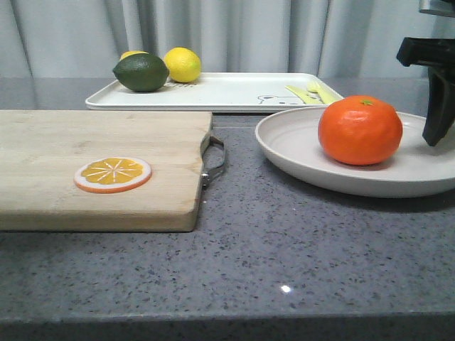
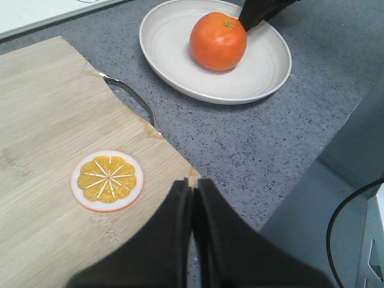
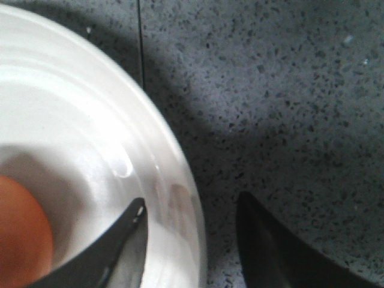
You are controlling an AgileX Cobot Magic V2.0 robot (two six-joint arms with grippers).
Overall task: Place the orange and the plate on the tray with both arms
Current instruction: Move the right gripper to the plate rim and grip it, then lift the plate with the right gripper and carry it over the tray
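Observation:
The orange [image 1: 360,130] sits in the plate [image 1: 298,153] on the grey counter at the right; both show in the left wrist view, the orange [image 2: 218,41] and the plate [image 2: 264,75]. The white tray [image 1: 234,92] lies behind, at the back. My right gripper [image 3: 191,207] is open and straddles the plate's rim [image 3: 180,198], one finger inside the plate beside the orange [image 3: 21,234], the other outside over the counter. In the front view its finger [image 1: 439,106] hangs at the plate's far right. My left gripper [image 2: 192,187] is shut and empty above the cutting board's corner.
A wooden cutting board [image 1: 85,142] with a metal handle [image 1: 215,162] and an orange slice disc [image 1: 113,174] lies left of the plate. A dark green avocado [image 1: 141,72] and a yellow lemon [image 1: 183,64] rest on the tray's back left, yellow cutlery print [image 1: 313,92] at its right.

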